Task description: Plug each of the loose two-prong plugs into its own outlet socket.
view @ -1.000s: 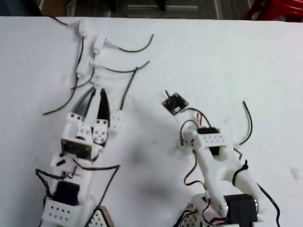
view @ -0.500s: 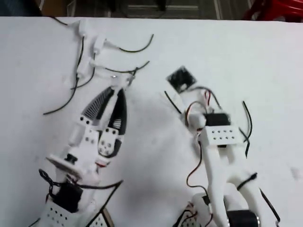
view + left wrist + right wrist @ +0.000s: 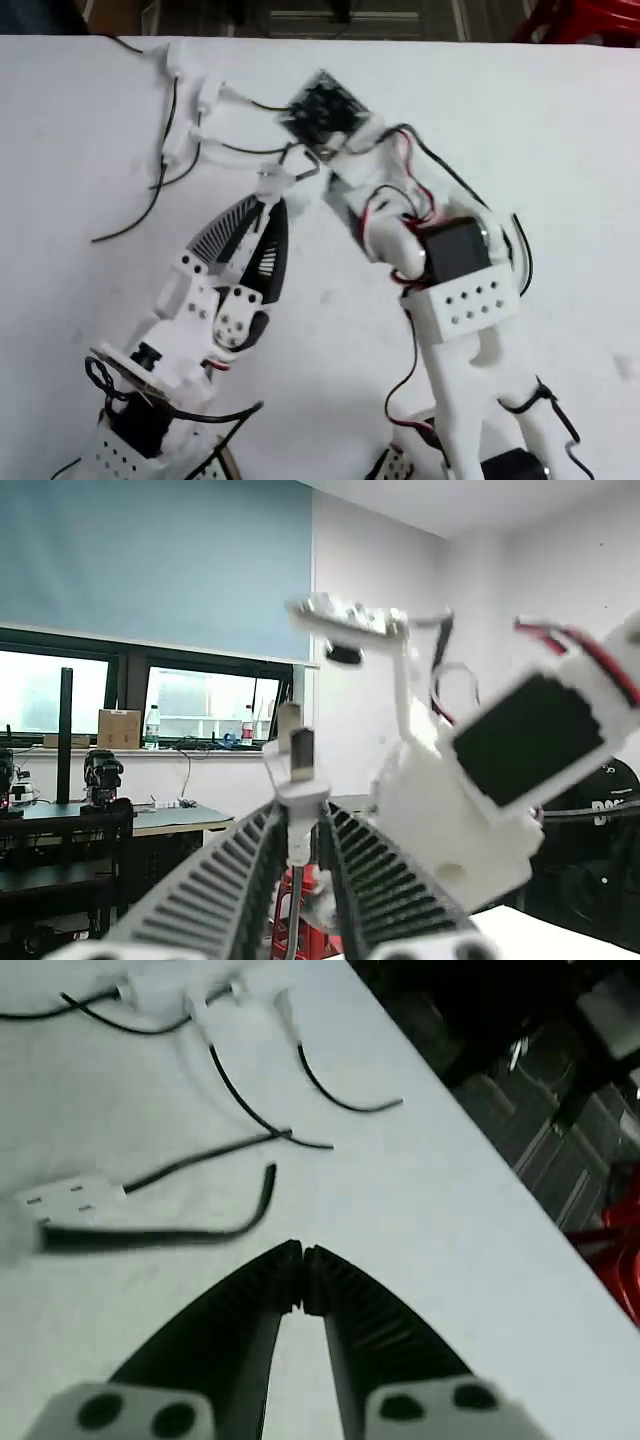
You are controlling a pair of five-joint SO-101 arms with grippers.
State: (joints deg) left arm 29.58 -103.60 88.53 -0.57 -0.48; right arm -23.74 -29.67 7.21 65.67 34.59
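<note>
**Plug held, prongs left free**

Near the desk's (image 3: 560, 130) far left corner lie the white plastic sockets (image 3: 208, 95), with thin black cords (image 3: 120, 230) curling off them. Just right of them, the left gripper (image 3: 300, 825) pinches the plug (image 3: 293, 770) by its moulded white body between ribbed black fingers (image 3: 230, 880). This leaves both flat metal prongs (image 3: 290, 725) bare, we judge for insertion. The right gripper (image 3: 301, 1265) is closed on nothing, its tips touching above the matte top.
</note>
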